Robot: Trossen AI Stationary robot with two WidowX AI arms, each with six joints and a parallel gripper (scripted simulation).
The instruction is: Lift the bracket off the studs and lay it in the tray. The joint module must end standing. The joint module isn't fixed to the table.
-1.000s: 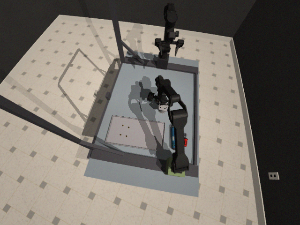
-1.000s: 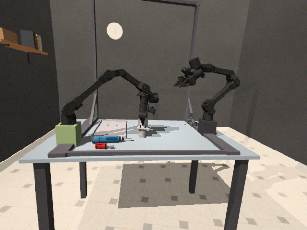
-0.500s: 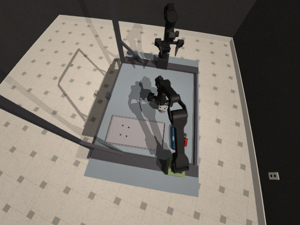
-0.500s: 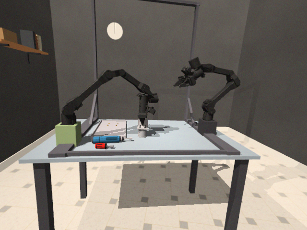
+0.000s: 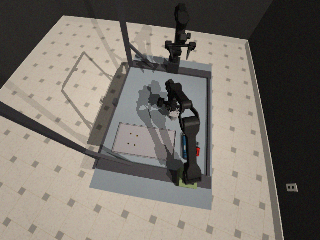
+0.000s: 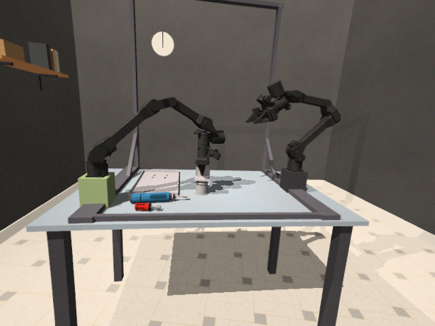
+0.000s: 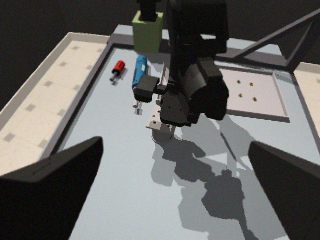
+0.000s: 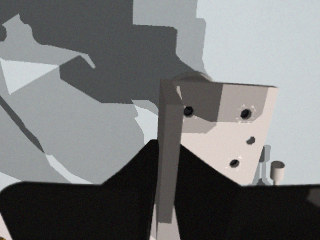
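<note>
The joint module (image 6: 202, 187) is a short grey cylinder standing upright mid-table. The pale L-shaped bracket (image 8: 225, 135) with several holes sits on top of it; it also shows in the overhead view (image 5: 175, 114). My right gripper (image 6: 202, 171) points straight down onto it. In the right wrist view its black fingers press both sides of the bracket's upright flange, so it is shut on the bracket. My left gripper (image 6: 254, 118) hangs high over the far side of the table, open and empty. The flat tray (image 5: 144, 140) lies near the right arm's base.
A blue screwdriver (image 5: 184, 145) and a small red one (image 5: 198, 151) lie beside the tray near the right arm's green base block (image 6: 96, 189). A raised dark rim (image 6: 211, 216) runs along the table's edges. Frame posts stand at the back.
</note>
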